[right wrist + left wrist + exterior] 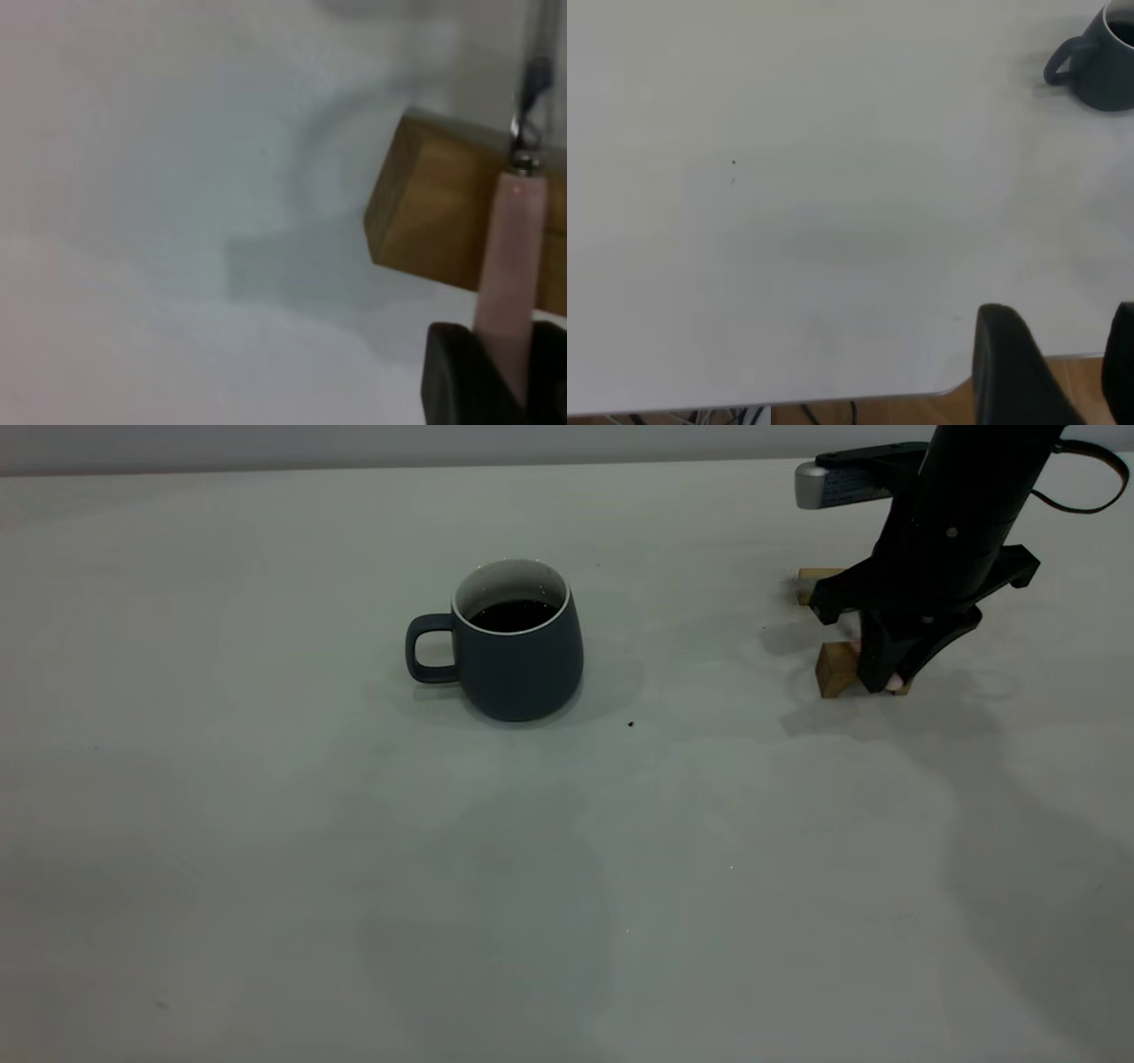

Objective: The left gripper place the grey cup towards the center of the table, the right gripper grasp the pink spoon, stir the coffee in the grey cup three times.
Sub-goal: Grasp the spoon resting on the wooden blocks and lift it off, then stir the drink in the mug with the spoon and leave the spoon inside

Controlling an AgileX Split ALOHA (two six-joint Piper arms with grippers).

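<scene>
Grey cup (518,651) mid-table, coffee (514,615) inside; right gripper (886,682) over wooden block (835,670).

Matte grey cup (518,664), wooden block (835,670)

Looks like a robotics lab bench, not a home or kitchen. Evidence: broad plain pale grey-white matte table (266,868), bare apart from staged props. A dark slate-grey matte mug with white inside (514,651) holding glossy dark liquid stands alone mid-table. Well to the right of the mug, small tan wooden blocks (834,670) sit under a black robot arm with a silver camera module (828,485) on its wrist and a loose black cable. Behind the mug, a plain pale wall. Left wrist view: wood-tone floor (921,412) and dark cables beyond the table edge.
</scene>
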